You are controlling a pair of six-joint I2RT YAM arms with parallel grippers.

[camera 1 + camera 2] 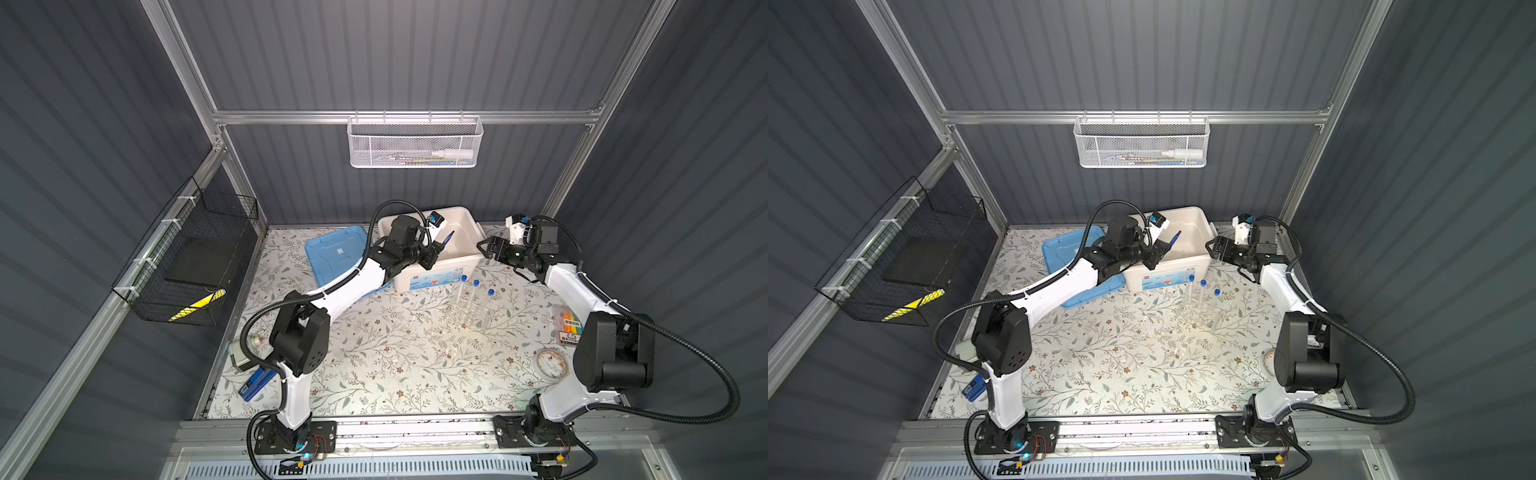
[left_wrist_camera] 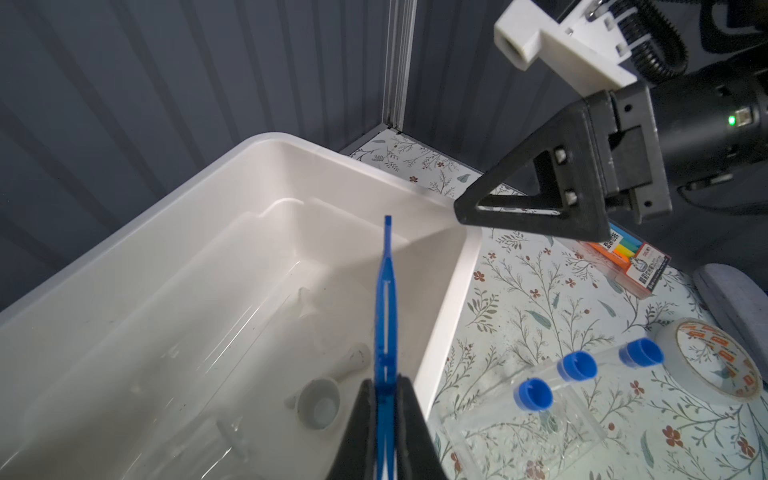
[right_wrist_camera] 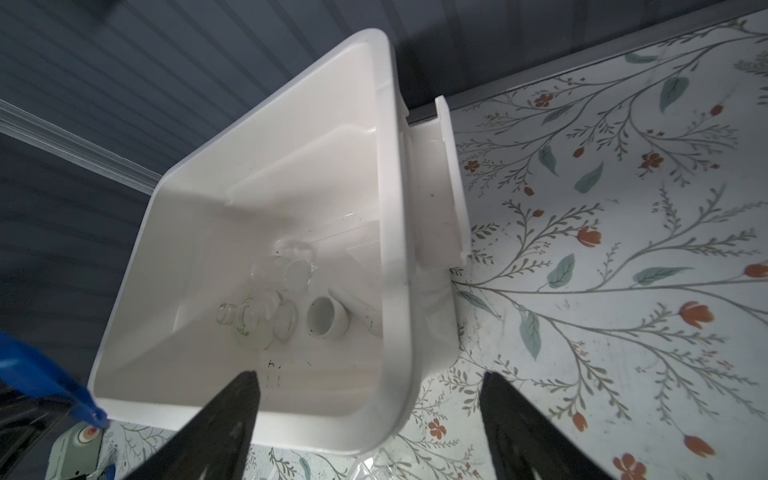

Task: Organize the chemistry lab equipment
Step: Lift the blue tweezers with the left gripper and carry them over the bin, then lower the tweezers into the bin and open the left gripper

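Blue plastic tweezers (image 2: 385, 291) clamped in the left tool (image 2: 386, 399) should sink low into the white bin (image 2: 340, 160) before release; right tool (image 3: 370, 386) gapes empty.

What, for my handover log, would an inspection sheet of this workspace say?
Surface: floral-patterned table, no spills seen.
Job's things: blue tweezers held over the white bin; small white bowl, pestle and glass vessels lie inside it; three blue-capped test tubes stand in the clear rack in front of the bin.
Clutter: marker pack, tape roll, stapler, blue lid.
Grippers: left gripper shut on the tweezers; right gripper open, empty, by the bin's rim.
Cables: black conduits run along both arms.
Surroundings: white mesh basket on the back rail, black wire basket on the left wall.
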